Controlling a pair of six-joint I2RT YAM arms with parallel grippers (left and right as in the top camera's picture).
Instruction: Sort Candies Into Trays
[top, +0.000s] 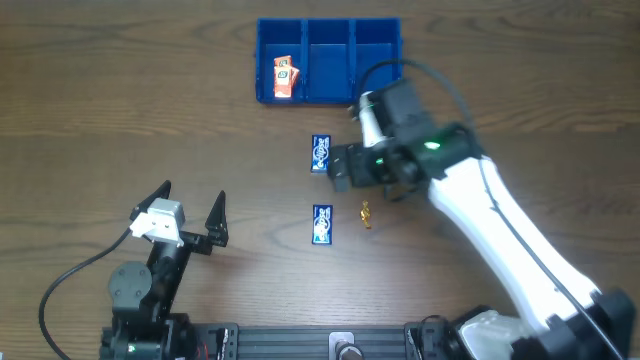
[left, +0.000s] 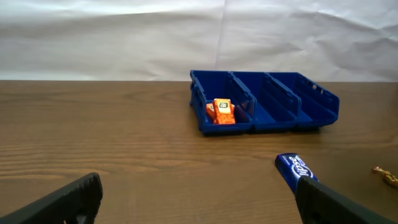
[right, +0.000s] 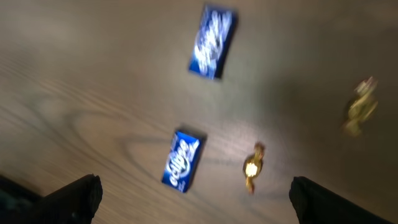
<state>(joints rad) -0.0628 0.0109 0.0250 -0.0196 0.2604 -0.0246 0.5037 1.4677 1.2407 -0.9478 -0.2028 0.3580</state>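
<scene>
Left hand (top: 193, 195) is raised over the wood-grain tabletop (top: 100, 100), fingers apart. Right hand (right: 194, 202), spread wide, hangs above the loose candies: the near bar (top: 322, 224), a twisted gold candy (top: 365, 213) and the far bar (top: 320, 153). Its wrist view adds a second gold candy (right: 360, 107). Farthest is the three-bin blue plastic tray (top: 262, 60), with orange candy (top: 285, 77) in the left bin.

Wooden table (top: 120, 120), tray (top: 264, 62), 2 blue candies (top: 321, 154) (top: 322, 224)
</scene>
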